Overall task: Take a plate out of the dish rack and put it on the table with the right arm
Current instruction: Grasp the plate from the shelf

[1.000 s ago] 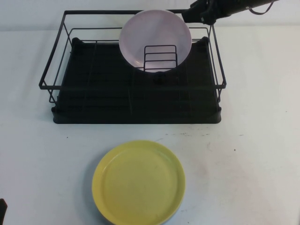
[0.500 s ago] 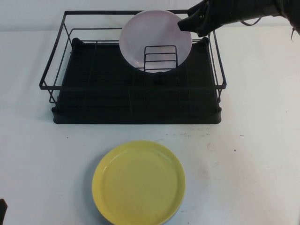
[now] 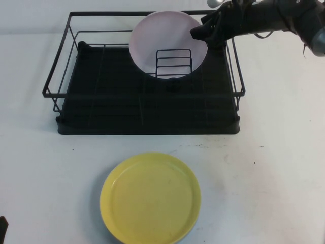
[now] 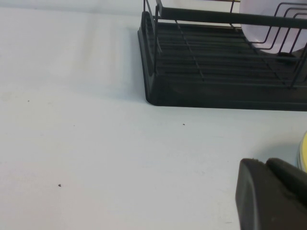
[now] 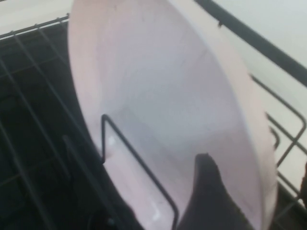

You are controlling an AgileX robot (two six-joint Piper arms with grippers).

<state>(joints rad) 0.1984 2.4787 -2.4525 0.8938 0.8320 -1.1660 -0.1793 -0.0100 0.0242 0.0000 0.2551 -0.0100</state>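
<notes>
The glossy, pale pink-lilac round plate (image 3: 168, 43) stands on edge in the black wire dish rack (image 3: 147, 81), propped against its small wire holder. It looks stiff, slick and breakable, so its upper rim seems the best hold. The right end effector (image 3: 199, 31) sits at that rim, fingers spread around the edge, not clamped. The left end effector (image 4: 271, 194) rests low over the white counter (image 3: 274, 173); it is shut and empty.

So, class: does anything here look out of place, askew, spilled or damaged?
Nothing stands out. The plate stands on edge in the dish rack, the right gripper open at its rim. The yellow plate lies flat on the table; the left gripper rests low nearby.
</notes>
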